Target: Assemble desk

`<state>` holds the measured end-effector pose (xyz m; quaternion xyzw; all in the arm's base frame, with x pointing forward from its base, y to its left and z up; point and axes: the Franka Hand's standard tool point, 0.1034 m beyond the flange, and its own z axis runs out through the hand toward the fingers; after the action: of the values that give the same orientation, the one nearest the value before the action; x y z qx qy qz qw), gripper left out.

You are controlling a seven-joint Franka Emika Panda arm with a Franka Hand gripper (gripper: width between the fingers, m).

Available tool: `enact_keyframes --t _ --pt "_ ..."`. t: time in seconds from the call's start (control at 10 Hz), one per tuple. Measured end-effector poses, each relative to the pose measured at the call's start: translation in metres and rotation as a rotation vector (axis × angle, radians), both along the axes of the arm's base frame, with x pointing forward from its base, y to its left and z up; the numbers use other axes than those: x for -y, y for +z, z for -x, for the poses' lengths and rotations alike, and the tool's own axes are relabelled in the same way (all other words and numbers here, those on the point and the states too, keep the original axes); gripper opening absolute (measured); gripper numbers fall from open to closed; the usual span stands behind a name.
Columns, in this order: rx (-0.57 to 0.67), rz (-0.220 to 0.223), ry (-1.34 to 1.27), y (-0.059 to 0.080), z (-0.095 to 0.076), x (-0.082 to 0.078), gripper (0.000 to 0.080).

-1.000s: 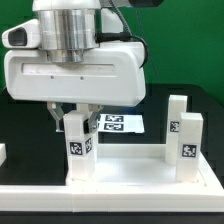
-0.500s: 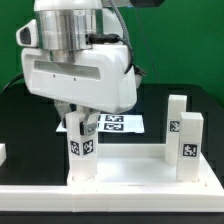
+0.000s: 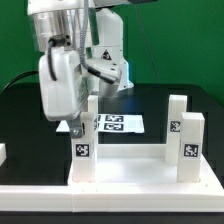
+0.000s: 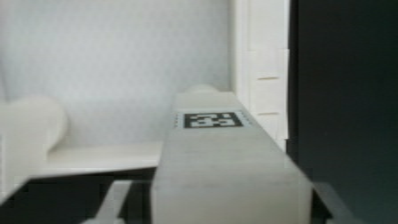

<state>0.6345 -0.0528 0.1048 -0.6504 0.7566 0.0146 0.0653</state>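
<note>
Exterior view: gripper [image 3: 77,125] reached down from above, fingers clamped around the top of a white square leg [image 3: 84,150] that stood upright at the near corner of the tabletop [image 3: 130,170] on the exterior view's left. Looked seated in or at its corner socket, though the joint itself was hidden by the raised rim. Two more legs [image 3: 183,137] stood upright, at the near and far corners on the exterior view's right, well apart from the held one. Marker board [image 3: 118,124] lay flat on the black table [image 3: 20,115] behind the desk. Judged rigid, light and smooth: hard plastic, unlikely to bend or crush, but slick enough to slip or twist under a loose pinch. Best taken on two opposite flat faces near the upper end, squarely, keeping the post vertical; a corner-to-corner pinch would likely let it rotate.

Wrist view: looked straight down the held leg [image 4: 217,160], its top end between the fingers [image 4: 36,130], with pale tabletop surface beyond. Grip read as closed on the post, jaws partly apart by the post's width. Could not tell here how deep the foot sat. Black table showed to one side. Tags on the faces best kept free of scuffing.
</note>
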Motion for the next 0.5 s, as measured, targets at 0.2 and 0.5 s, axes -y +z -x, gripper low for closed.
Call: enact_keyframes --t 0.2,0.5 --pt "-0.008 -0.016 -0.168 -0.0007 -0.0002 0.0 0.0288" --pt "-0.004 -0.012 -0.129 -0.0011 -0.0002 -0.0002 0.0575"
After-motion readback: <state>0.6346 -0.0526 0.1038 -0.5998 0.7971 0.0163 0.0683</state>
